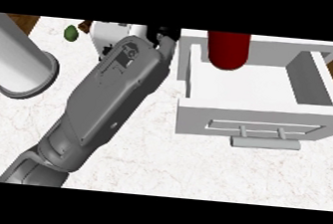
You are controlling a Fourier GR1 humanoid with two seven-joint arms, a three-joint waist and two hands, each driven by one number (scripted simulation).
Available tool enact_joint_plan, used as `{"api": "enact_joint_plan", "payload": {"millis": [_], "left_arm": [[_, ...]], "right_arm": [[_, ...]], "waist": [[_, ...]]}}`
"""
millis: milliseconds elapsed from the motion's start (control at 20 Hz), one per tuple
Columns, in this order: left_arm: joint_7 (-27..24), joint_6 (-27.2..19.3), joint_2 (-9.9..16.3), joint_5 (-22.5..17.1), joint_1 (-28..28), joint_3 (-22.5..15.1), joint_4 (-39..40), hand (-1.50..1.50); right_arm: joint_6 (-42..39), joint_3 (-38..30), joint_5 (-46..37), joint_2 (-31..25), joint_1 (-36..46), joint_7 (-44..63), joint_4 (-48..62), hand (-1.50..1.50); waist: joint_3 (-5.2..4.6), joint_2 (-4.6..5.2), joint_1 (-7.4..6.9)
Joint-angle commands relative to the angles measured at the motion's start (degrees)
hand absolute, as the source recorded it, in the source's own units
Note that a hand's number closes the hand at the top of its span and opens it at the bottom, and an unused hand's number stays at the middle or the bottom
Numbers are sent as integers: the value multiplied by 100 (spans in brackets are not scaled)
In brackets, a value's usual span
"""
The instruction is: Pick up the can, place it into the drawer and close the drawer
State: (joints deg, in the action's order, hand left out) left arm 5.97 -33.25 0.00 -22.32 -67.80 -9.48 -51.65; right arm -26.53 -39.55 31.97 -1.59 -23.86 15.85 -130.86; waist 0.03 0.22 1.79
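Can (228, 50), dark red and upright, is held above the open white drawer (259, 94), so placing is still under way and closing remains. Left of the drawer, a grey forearm (103, 106) reaches up the marble counter (158, 158). Its black hand (165, 36) sits by the drawer's back-left corner, fingers mostly hidden; open or closed, I cannot tell. For closing, pushing squarely on the front handle (265, 141) seems best.

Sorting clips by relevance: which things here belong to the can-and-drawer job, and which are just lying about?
Job:
can, red, held above the open drawer
left robot hand, beside the drawer

Lying about:
white cylinder, at the left
green thing, small, at the far edge
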Motion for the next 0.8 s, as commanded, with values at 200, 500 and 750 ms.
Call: {"api": "enact_joint_plan", "payload": {"millis": [200, 500, 750], "left_arm": [[-541, 51, 0, -609, -840, -127, 1320, 150], [-926, -177, 0, -1482, -923, -729, 1646, 150], [-999, -561, 0, -1804, -1148, -1258, 1955, 150]], "right_arm": [[28, 4, 64, 28, 67, 57, -15, -150], [246, 482, -449, 152, 112, -105, -259, -150], [131, 255, 18, -79, 238, 192, -130, -150]], "waist": [[2, 24, 93], [6, 56, 231], [6, 54, 302]]}}
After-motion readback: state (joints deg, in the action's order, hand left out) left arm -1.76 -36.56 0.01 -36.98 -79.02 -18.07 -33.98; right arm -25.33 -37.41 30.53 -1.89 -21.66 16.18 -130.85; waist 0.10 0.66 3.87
